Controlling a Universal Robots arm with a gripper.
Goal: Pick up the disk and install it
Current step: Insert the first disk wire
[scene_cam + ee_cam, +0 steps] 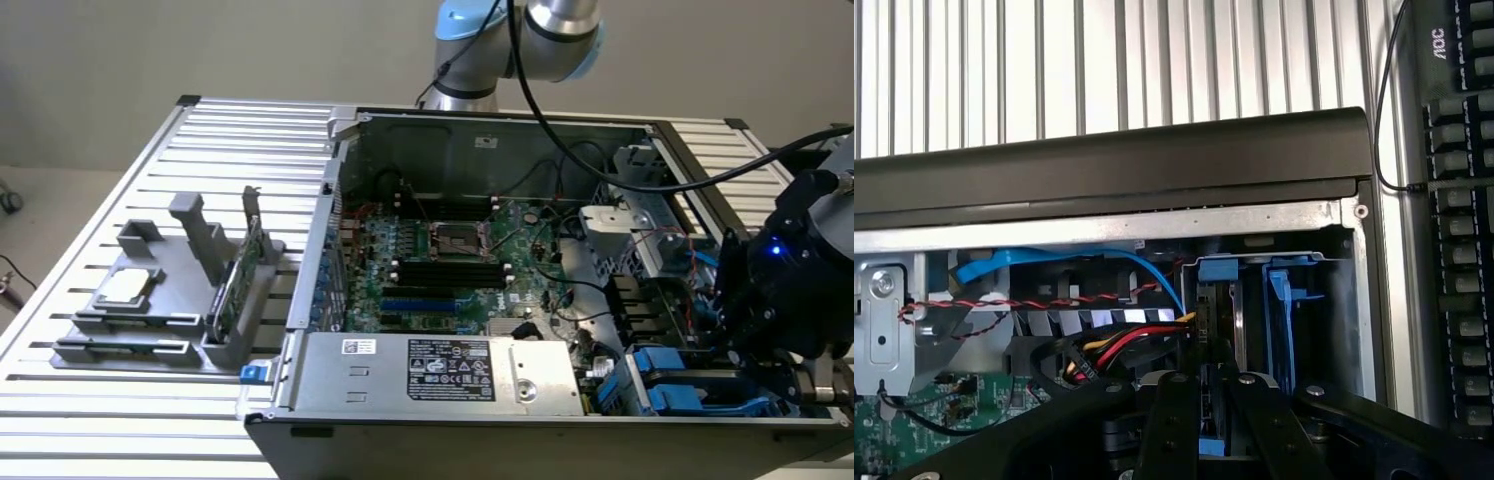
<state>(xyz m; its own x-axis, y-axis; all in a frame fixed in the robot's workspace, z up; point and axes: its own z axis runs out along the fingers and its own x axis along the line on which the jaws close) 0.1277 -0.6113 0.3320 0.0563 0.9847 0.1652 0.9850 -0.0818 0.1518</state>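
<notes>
The disk (1216, 300) stands on edge in its bright blue carrier inside the drive bay (681, 385), at the near corner of the open computer case (400, 425) on the exterior view's right. My gripper (1211, 382) reaches down into that bay. Its two black fingers (1170, 420) sit on either side of the disk's dark edge and are shut on it. A second blue carrier (1291, 300) stands in the slot right beside the held one. In the exterior view, the black gripper body (787, 300) hangs over the bay and hides the fingertips.
Red, yellow and black power wires (1124, 345) and a blue flat cable (1074, 258) run close to the disk's slot. The case wall (1114, 160) borders the bay. A grey stand (147, 300) on the exterior view's left holds a silver chip and a green card (238, 285).
</notes>
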